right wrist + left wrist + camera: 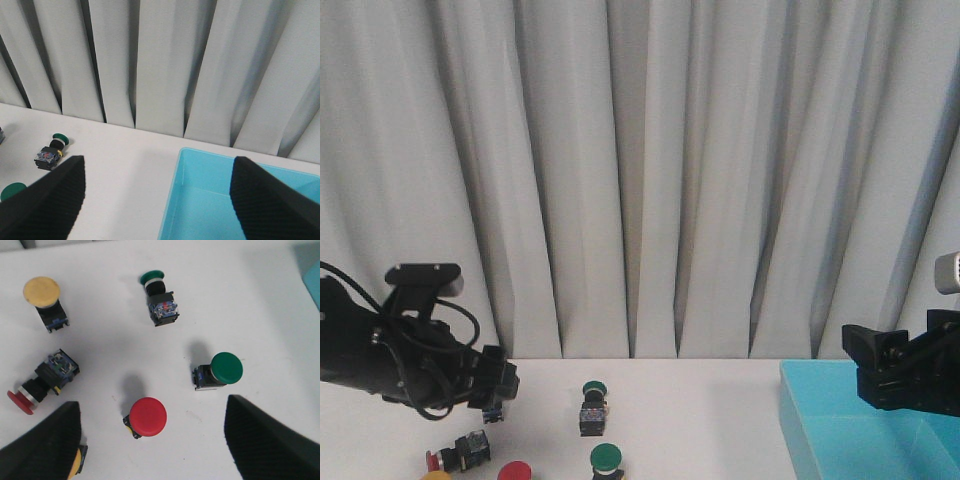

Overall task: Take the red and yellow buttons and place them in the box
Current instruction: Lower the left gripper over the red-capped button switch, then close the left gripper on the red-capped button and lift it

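While the left gripper [150,440] is held wide open above a round red button [148,416], nothing is gripped. Yellow buttons [42,291] lie nearby on the smooth white table [260,315]. The right gripper [157,200], also wide, is held over the glossy turquoise box [210,200].

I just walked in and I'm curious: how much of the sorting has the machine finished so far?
Nothing looks done: the part of the turquoise plastic bin in view holds no buttons. Neither the left tool nor the right tool holds anything; both are open. Still on the white table: an upright red-capped button, a toppled red one, a yellow-capped one, and another yellow cap at the left tool's finger.
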You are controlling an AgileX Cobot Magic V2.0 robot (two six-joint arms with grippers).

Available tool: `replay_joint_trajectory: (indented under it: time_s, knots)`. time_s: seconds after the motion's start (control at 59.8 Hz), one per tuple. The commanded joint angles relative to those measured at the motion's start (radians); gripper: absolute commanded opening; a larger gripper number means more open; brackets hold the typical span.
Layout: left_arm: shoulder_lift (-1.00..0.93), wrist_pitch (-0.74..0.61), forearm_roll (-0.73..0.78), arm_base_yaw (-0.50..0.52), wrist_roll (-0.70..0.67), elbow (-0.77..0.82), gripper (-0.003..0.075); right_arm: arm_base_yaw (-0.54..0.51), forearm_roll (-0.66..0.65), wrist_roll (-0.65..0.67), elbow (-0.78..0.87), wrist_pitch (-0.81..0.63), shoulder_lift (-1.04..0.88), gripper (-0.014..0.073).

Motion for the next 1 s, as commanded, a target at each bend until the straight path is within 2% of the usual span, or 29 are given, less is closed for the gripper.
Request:
replay_joint_trajectory:
  time_s: [0.0, 0.1, 0.402, 0.72, 0.887, 0.987]
  knots:
    - [-0.007, -0.054, -0.015, -0.005, -0.016, -0.037, 0.0505, -0.001, 0.0, 0.0, -0.036, -0.051, -0.014, 0.0564]
    - [0.023, -0.068, -0.014, -0.005, -0.014, -0.037, 0.0482, -0.001, 0.0, 0.0, -0.036, -0.04, -0.014, 0.0564]
    - [0.142, -0.025, -0.014, -0.006, 0.012, -0.044, 0.0483, -0.001, 0.0, 0.0, -0.036, -0.004, -0.014, 0.0564]
    - [0.272, 0.125, -0.003, -0.052, 0.012, -0.224, 0.0532, -0.001, 0.0, -0.008, -0.036, 0.043, -0.014, 0.0564]
    - [0.332, 0.194, 0.093, -0.095, -0.004, -0.31, 0.0533, -0.001, 0.0, -0.008, -0.036, 0.07, -0.014, 0.0564]
    - [0.354, 0.226, 0.179, -0.098, -0.078, -0.347, 0.0533, -0.001, 0.0, -0.008, -0.036, 0.085, -0.014, 0.0564]
